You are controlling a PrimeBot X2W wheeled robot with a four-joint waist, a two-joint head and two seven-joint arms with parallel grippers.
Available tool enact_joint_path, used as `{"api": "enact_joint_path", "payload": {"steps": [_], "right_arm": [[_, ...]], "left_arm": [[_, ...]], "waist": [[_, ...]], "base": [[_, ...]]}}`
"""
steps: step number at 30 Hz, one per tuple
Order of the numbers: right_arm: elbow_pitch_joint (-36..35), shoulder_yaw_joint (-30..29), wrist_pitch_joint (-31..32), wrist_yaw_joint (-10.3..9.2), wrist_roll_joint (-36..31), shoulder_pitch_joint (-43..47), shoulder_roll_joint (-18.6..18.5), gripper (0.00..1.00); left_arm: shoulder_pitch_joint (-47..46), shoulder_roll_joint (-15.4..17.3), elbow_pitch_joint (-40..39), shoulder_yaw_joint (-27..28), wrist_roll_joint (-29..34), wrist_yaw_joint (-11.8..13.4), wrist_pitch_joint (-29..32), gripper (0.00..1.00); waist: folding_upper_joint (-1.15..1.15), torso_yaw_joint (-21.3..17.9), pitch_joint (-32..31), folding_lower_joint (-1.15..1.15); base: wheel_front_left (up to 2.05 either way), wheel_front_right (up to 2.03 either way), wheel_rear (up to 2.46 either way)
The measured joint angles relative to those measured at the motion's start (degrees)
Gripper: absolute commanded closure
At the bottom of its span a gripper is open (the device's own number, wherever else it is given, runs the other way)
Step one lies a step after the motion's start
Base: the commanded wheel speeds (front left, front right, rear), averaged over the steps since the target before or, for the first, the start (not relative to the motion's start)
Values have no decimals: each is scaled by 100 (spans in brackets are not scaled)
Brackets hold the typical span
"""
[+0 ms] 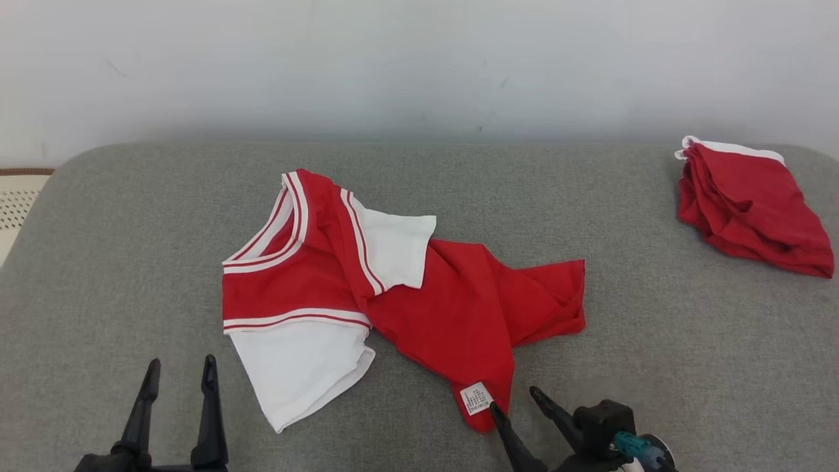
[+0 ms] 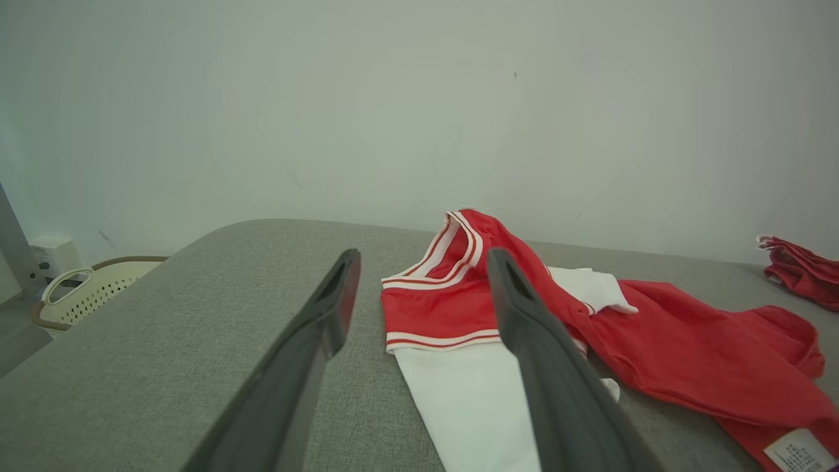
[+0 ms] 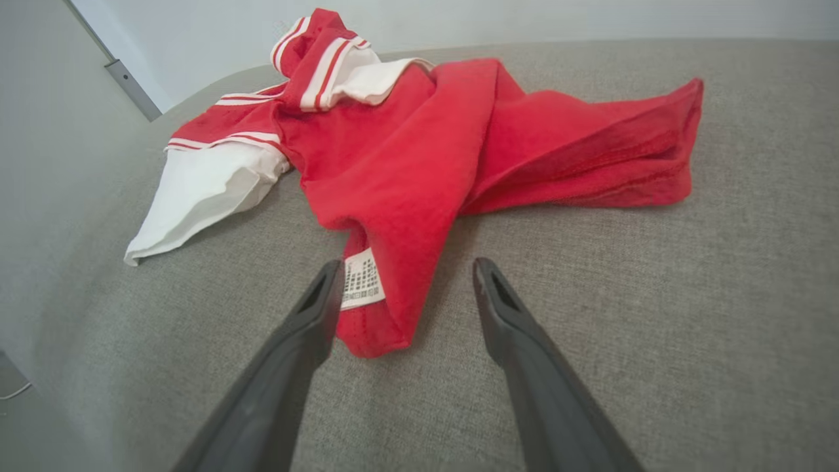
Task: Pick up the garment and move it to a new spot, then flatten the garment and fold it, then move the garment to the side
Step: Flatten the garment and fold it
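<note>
Far left, beyond the left edge of the grey padded surface (image 1: 118, 249): a cream perforated basket (image 1: 16, 203) on the floor, apart from the surface.

Near edge, left of centre: the left gripper (image 1: 181, 360), fingers pointing toward the far edge. Its jaws stand wide with nothing between them and bare grey cloth beneath. It is just beside the garment's white sleeve (image 1: 301, 367), not touching it so far as the head view shows.

Centre of the surface, reaching to the near edge: the garment (image 1: 452, 308), red with white sleeves and red-and-white striped trim. It lies crumpled, not flat. The striped collar (image 1: 278, 229) is on its left and raised in a fold. One white sleeve spreads toward the near edge, the other is folded over the middle. The red body trails right and bunches at its right end. A narrow red corner runs down to the near edge and carries a white printed label (image 1: 476, 398).

Near edge, right of centre: the right gripper (image 1: 512, 398), jaws wide apart and gripping nothing. In the right wrist view the garment's red corner lies partly between the fingers, one fingertip (image 3: 326, 275) right against the label. Whether it touches cannot be told.

Far right corner: a folded red pile (image 1: 747, 210) with a white edge, well apart from the garment.

Behind the far edge: a plain pale wall (image 1: 419, 65).
</note>
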Motion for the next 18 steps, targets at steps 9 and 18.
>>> {"api": "enact_joint_path", "payload": {"steps": [9, 18], "right_arm": [[821, 272, 27, 0, 71, -330, 94, 60], [1449, 296, -380, 0, 87, -975, 85, 100]], "left_arm": [[-19, -74, 100, -144, 7, -86, 0, 0], [-26, -89, 211, -124, 7, -140, 0, 0]], "waist": [[0, 141, 2, 0], [0, 268, -40, 0]], "base": [[0, 0, 0], [0, 0, 0]]}}
